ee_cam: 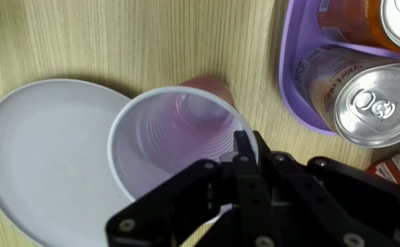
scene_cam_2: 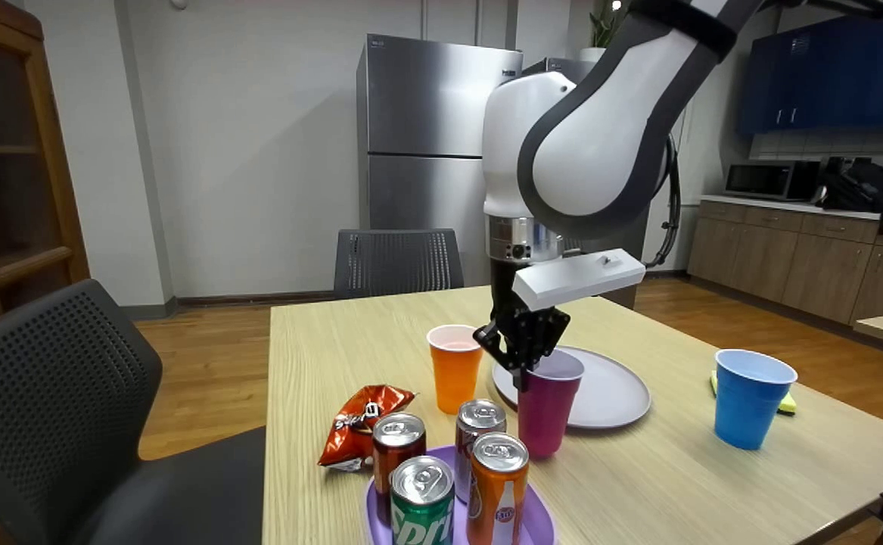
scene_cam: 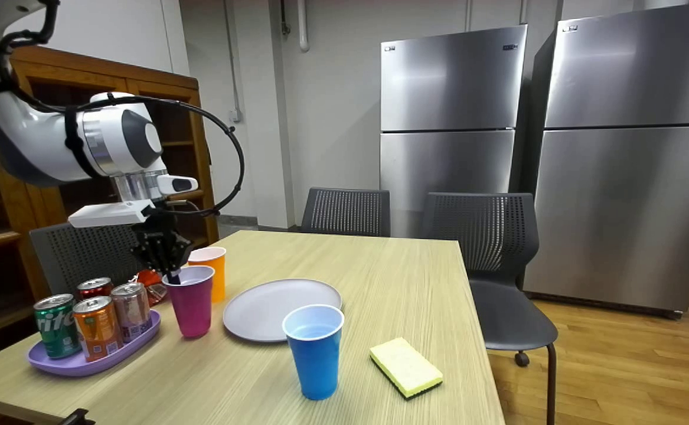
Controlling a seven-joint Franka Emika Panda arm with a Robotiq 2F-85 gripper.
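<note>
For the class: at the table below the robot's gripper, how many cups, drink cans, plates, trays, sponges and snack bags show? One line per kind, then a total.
3 cups
4 drink cans
1 plate
1 tray
1 sponge
1 snack bag
Total: 11

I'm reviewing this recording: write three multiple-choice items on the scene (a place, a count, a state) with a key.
1. Where does the yellow sponge lie?
A) on the plate
B) on the table, near the blue cup
C) inside the orange cup

2. How many soda cans stand in the purple tray?
A) two
B) three
C) four

3. How do the fingers stand?
A) shut on the magenta cup
B) spread wide
C) shut on nothing

1 B: an exterior view shows it flat there, apart from that cup.
2 C: both exterior views show all four.
3 A: the wrist view shows one finger inside the cup, one outside.
</note>
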